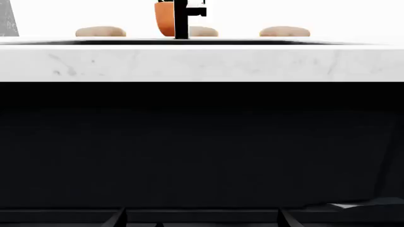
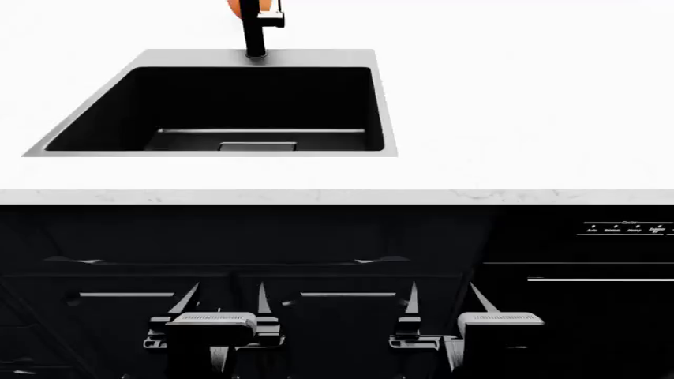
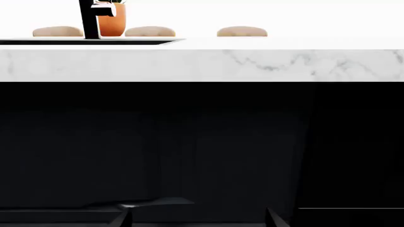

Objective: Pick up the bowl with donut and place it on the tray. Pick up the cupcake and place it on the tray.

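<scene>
The bowl, donut, tray and cupcake are out of view in every frame. In the head view my left gripper (image 2: 226, 300) and right gripper (image 2: 447, 300) hang low in front of the dark cabinet fronts, below the counter's edge. Each has its fingers spread wide with nothing between them. In the left wrist view the left gripper (image 1: 202, 218) shows only its two dark fingertips against the cabinet. The right gripper (image 3: 198, 218) looks the same in the right wrist view.
A white marble counter (image 2: 526, 103) holds a black sink basin (image 2: 221, 110) with a black faucet (image 2: 254, 31) and an orange pot (image 2: 237, 6) behind it. A dishwasher panel (image 2: 627, 229) is at lower right. Tan rounded shapes (image 1: 100, 31) lie beyond the counter.
</scene>
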`<state>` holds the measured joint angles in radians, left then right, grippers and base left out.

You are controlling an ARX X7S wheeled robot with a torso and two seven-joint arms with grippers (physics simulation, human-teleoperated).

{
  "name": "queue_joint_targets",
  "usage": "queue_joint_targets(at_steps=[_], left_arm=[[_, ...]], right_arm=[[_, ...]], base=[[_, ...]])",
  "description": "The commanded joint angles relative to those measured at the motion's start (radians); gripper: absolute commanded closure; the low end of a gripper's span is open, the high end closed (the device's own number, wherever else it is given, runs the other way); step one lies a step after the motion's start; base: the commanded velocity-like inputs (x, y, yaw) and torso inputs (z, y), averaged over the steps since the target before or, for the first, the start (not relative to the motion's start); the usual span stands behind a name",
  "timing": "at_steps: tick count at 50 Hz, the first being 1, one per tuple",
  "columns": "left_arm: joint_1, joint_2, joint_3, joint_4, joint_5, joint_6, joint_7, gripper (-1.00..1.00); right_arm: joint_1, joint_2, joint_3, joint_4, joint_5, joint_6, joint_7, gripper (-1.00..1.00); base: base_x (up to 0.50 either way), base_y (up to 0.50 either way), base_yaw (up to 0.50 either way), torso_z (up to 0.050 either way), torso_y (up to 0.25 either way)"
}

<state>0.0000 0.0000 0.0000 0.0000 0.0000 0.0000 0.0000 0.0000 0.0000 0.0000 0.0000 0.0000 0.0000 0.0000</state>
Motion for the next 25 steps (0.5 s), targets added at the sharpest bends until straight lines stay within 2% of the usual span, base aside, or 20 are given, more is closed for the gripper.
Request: queue_joint_targets(at_steps=[1,22,25], left_arm=[[0.002,-0.016,0.02,0.001,-0.011,0.003,-0.02,-1.0],[0.0,-0.065,0.081,-0.001,-0.029,0.006,-0.091,-1.0],[0.0,-0.069,0.086,0.0,-0.032,0.007,-0.097,-1.0]], right_arm=[[-0.001,0.015,-0.017,-0.002,0.018,-0.001,0.021,-1.0],[-0.001,0.061,-0.068,0.0,0.074,-0.009,0.082,-1.0],[0.0,0.065,-0.072,-0.001,0.08,-0.008,0.087,-1.0]], base=[[0.0,0.0,0.0,0.0,0.0],[0.0,0.0,0.0,0.0,0.0],[0.0,-0.2,0.0,0.0,0.0]])
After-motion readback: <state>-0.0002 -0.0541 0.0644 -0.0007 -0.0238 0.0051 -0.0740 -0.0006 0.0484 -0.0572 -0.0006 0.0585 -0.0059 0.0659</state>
